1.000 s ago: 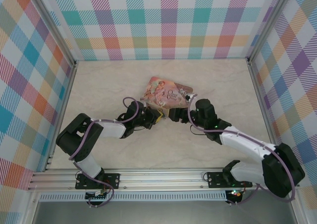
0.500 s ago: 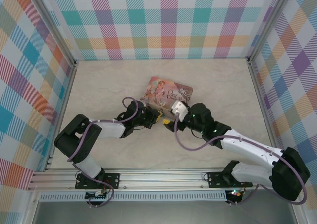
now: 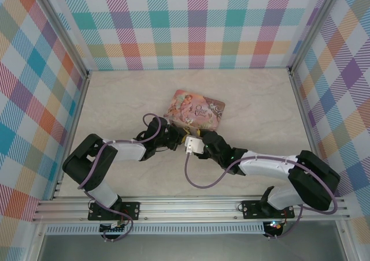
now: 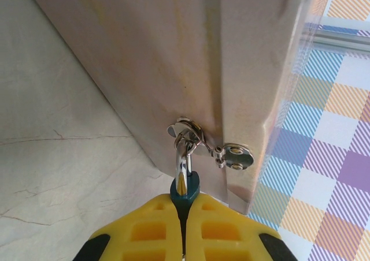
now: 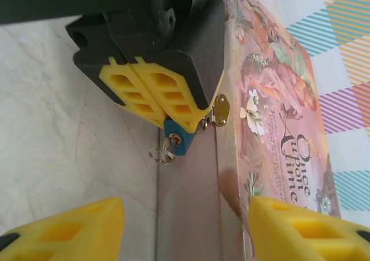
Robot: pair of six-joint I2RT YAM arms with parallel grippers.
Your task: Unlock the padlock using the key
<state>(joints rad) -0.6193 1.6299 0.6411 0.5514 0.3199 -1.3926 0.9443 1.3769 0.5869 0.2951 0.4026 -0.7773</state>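
I had my left gripper [image 4: 185, 206] clamped on the teal padlock [image 4: 185, 187], its shackle [image 4: 182, 160] just beyond hooked in the hasp [image 4: 234, 156] of the pink tin [image 5: 272, 116], my right gripper [image 5: 185, 217] stood wide apart, padlock ahead of its gap.

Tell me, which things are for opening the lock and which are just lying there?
For the job: padlock, pinched in the left tool; open right tool; ring hanging off the padlock, maybe the key's.
Just there: pink tin, though the padlock hooks its clasp.
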